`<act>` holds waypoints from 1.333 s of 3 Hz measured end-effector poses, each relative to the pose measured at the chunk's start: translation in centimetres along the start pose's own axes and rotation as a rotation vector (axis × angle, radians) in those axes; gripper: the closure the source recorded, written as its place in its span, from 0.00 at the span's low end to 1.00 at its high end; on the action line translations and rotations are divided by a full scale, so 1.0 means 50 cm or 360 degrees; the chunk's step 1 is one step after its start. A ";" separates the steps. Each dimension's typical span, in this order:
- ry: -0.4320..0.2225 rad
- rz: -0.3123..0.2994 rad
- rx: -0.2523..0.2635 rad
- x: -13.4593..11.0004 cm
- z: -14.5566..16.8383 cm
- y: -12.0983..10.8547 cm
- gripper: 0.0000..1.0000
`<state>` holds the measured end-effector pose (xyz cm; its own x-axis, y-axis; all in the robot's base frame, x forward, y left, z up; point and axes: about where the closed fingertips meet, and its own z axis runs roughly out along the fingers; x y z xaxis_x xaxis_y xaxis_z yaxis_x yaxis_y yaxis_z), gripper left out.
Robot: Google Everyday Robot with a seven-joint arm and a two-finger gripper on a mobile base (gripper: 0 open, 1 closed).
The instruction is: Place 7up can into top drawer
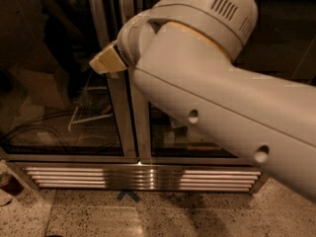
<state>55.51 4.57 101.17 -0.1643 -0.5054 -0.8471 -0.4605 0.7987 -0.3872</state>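
Beige, the gripper (106,61) juts out at 10 o'clock from the bulky grey-white arm (222,107). Whether it is open or closed cannot be told, and the 7up can is hidden from view. Behind stand glass doors (59,93) in metal frames, dark inside. Below them a louvred steel grille (143,177) meets the speckled terrazzo floor (207,216), with a blue tape arrow (128,195) at 6 o'clock.
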 end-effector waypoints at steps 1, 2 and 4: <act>0.0049 -0.0020 0.0101 0.008 0.008 0.025 0.00; 0.0014 0.0036 0.0177 -0.008 0.003 0.010 0.00; 0.0032 0.0063 0.0222 -0.011 0.002 0.030 0.00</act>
<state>54.99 6.08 101.03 -0.1978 -0.4780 -0.8558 -0.3280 0.8550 -0.4017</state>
